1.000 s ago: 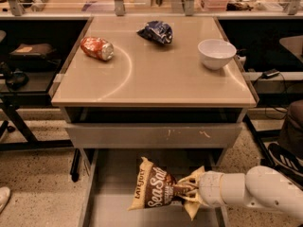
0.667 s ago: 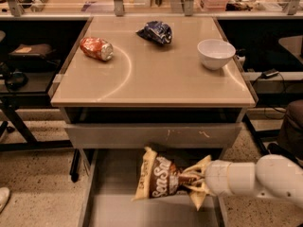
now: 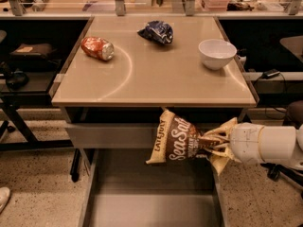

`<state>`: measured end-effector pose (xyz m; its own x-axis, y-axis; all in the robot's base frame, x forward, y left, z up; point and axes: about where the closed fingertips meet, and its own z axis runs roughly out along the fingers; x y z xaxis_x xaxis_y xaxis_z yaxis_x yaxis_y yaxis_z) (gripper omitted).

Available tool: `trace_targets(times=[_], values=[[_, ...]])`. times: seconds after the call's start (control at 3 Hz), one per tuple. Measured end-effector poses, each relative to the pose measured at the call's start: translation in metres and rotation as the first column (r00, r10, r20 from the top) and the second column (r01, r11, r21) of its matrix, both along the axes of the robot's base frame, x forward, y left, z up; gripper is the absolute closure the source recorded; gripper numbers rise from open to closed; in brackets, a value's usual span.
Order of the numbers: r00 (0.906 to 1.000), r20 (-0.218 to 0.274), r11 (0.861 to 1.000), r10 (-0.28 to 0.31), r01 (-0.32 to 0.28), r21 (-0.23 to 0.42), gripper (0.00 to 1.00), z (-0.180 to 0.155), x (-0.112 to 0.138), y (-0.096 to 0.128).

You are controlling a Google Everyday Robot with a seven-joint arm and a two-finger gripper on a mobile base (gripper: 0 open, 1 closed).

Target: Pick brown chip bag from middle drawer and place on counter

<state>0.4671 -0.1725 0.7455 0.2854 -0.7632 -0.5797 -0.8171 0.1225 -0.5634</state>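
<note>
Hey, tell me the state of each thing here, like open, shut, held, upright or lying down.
gripper: at lower right, shut on the brown chip bag.
brown chip bag: held in the air above the middle drawer, not on the counter.
middle drawer: pulled open.
red-orange can: lying on its side on the counter.
dark blue bag: crumpled, lying on the counter.
white bowl: upright on the counter.

1. One view is taken from above, before the desk point(image 3: 165, 79), tilted downward.
2. The desk and middle drawer point(image 3: 151, 197) are framed closely.
3. The tool point(image 3: 208, 145), clamped on the brown chip bag point(image 3: 173, 138), is seen lower right.
</note>
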Motion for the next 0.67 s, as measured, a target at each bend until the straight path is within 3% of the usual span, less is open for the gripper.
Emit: trace_targets(times=[0.33, 0.67], values=[[1.0, 0.0, 1.0, 0.0, 0.0, 0.0, 1.0, 0.0, 0.0, 0.0], [0.9984, 0.045, 0.999, 0.033, -0.031, -0.035, 1.0, 0.029, -0.01, 0.018]])
